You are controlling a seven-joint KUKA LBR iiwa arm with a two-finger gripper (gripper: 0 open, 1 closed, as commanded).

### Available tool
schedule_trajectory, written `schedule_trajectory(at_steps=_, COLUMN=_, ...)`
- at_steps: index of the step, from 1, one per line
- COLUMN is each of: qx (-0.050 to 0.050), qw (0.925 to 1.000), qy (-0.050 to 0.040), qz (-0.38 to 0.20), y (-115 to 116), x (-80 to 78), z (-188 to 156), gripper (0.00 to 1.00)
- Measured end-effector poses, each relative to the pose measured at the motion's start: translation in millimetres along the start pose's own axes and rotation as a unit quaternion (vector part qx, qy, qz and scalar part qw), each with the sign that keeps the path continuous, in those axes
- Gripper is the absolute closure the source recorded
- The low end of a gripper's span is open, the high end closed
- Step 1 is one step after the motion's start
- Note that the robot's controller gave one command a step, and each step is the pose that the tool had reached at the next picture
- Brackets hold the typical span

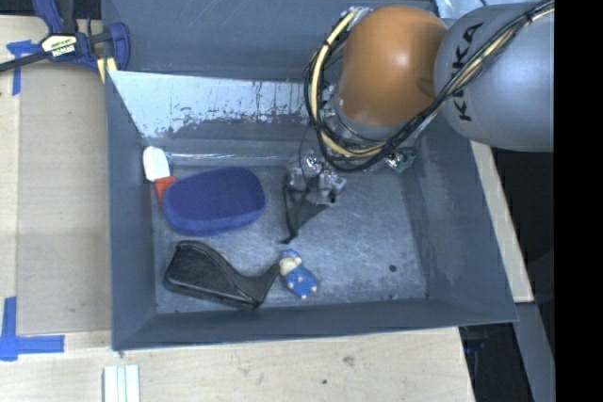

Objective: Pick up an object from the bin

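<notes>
- My bin (452,231) is grey metal with a matt finish. Its far wall is scratched and scuffed with dark flecks, and its floor is dull and finely speckled.
- The blue oval pad (215,200) looks matt and slightly grainy; foam or cloth, I cannot tell which.
- The black handle-shaped piece (212,276) is smooth with a faint sheen, like plastic or rubber.
- The small blue-and-white piece (299,281) looks like smooth plastic.
- The white-and-orange piece (155,169) also looks smooth and plastic.
- My orange wrist cover (391,66) is smooth and glossy.
- My arm shell (499,80) is smooth silver-grey with a satin sheen.
- My cables (325,61) wear smooth yellow and black sheathing.
</notes>
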State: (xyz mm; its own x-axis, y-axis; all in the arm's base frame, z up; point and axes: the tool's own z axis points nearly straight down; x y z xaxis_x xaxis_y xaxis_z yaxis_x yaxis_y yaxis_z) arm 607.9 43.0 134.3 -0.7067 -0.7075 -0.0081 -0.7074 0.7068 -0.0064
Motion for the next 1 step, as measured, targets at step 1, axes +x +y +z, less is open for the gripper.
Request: schedule_trajectory(at_steps=1, qx=0.0, qw=1.0, qy=0.0002, qz=0.002, y=-1.7, x=-2.1, z=-48.4, gripper=1.0)
